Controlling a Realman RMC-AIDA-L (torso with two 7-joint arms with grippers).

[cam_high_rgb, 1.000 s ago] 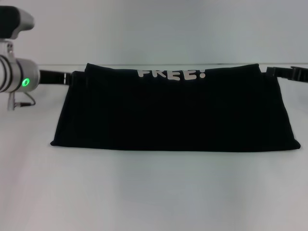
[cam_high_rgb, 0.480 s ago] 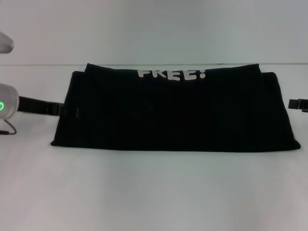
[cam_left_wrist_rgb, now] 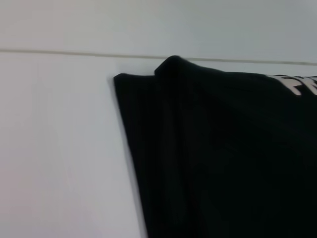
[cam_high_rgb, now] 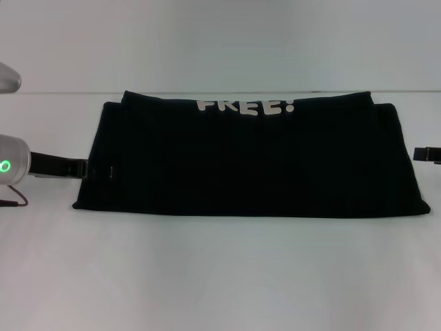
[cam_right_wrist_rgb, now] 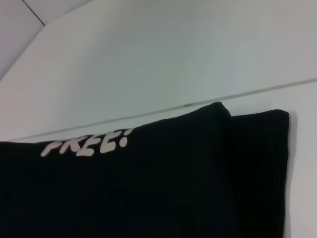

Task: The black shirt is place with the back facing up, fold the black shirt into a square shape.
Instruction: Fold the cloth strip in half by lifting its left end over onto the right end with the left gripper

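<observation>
A black shirt point(cam_high_rgb: 248, 162) lies folded into a wide band on a white worktop point(cam_high_rgb: 220, 276). The left gripper point(cam_high_rgb: 81, 168) touches its left edge and the right gripper point(cam_high_rgb: 422, 154) sits just beside its right edge; whether either is clenched cannot be told.

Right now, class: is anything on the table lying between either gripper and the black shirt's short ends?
Nothing visible does. The left gripper sits right at the left end of the black shirt, and only bare white table separates the right gripper from the right end.
</observation>
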